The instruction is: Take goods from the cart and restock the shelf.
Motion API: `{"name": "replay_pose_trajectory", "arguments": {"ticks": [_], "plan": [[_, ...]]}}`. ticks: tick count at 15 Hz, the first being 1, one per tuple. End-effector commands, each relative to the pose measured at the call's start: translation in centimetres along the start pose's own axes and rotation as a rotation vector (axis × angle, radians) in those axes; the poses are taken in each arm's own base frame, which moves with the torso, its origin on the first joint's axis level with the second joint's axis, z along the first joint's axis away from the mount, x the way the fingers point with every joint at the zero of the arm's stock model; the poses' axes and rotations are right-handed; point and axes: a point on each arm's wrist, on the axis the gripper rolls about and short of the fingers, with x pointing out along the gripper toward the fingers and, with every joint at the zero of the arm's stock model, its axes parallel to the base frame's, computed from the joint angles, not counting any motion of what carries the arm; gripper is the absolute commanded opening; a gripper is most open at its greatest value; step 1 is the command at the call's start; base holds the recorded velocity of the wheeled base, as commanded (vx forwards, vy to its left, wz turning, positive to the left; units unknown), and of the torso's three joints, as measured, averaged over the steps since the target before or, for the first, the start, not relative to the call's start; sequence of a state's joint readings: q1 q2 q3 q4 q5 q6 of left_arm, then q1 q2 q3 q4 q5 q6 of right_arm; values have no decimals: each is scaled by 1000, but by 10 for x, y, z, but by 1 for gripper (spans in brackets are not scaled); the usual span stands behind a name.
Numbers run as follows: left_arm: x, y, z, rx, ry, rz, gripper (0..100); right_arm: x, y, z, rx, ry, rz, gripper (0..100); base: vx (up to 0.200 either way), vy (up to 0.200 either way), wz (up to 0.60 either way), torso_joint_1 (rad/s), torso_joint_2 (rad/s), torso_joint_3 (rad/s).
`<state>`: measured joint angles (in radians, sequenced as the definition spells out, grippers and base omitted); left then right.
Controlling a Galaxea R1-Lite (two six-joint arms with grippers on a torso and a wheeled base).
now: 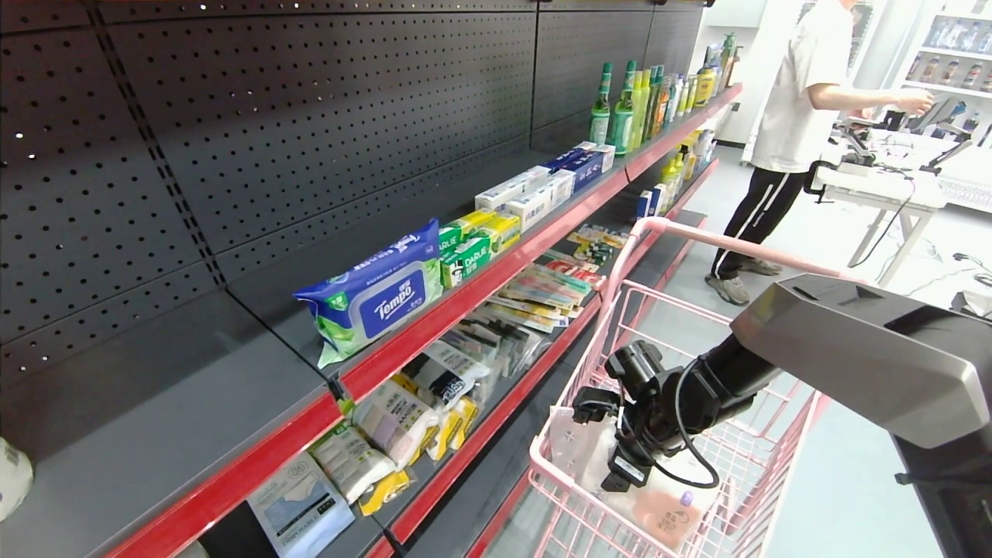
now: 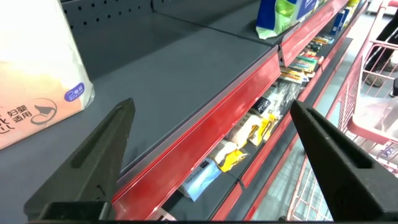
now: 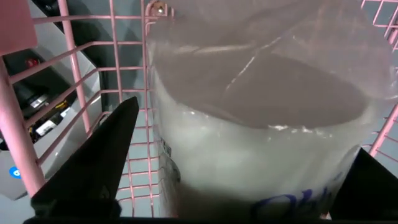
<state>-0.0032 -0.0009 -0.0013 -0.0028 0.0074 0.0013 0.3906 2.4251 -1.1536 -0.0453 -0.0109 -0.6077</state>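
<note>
The pink wire cart [image 1: 666,231] stands to the right of the shelf. In it lies a soft pack in clear plastic [image 1: 666,511], white and pale pink. My right gripper [image 1: 620,465] is down inside the cart, open, with its fingers [image 3: 93,162] on either side of the pack [image 3: 261,124]. My left gripper [image 2: 211,168] hangs open above the grey top shelf board [image 2: 180,81] with nothing between its fingers. A pink and white tissue pack [image 2: 37,81] rests on that board beside the left gripper, and its edge [image 1: 12,477] shows at the far left.
Further along the top shelf [image 1: 194,418] lie a blue wipes pack [image 1: 372,294], green and white boxes [image 1: 473,240] and bottles [image 1: 620,108]. The lower shelf holds several packets [image 1: 418,411]. Red shelf edges run alongside the cart. A white table [image 1: 883,186] stands at the back right.
</note>
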Motion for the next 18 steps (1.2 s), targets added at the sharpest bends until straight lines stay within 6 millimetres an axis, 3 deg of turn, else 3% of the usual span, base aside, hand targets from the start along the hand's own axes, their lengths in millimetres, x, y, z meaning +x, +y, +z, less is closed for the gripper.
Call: {"name": "replay_pose_trajectory", "arguments": {"ticks": [1,8,10,12,13,14,15,17,18], "plan": [[0,0,0,0,2,0,100,7,1,-1,7,7,2,0,0,0,0,0,0,0],[0,0,0,0,2,0,100,6,3,-3,10,26,-4,0,0,0,0,0,0,0],[0,0,0,0,2,0,100,-31,-10,11,81,-80,-47,0,0,0,0,0,0,0],[0,0,0,0,0,0,100,-65,-22,13,133,-148,-92,0,0,0,0,0,0,0],[0,0,0,0,2,0,100,-101,-32,11,162,-212,-145,0,0,0,0,0,0,0],[0,0,0,0,0,0,100,-112,-34,10,171,-231,-162,0,0,0,0,0,0,0],[0,0,0,0,0,0,100,-144,-36,0,201,-271,-213,0,0,0,0,0,0,0],[0,0,0,0,0,0,100,-183,-34,-16,260,-317,-291,0,0,0,0,0,0,0],[0,0,0,0,0,0,100,-183,-34,-16,260,-317,-291,0,0,0,0,0,0,0]]}}
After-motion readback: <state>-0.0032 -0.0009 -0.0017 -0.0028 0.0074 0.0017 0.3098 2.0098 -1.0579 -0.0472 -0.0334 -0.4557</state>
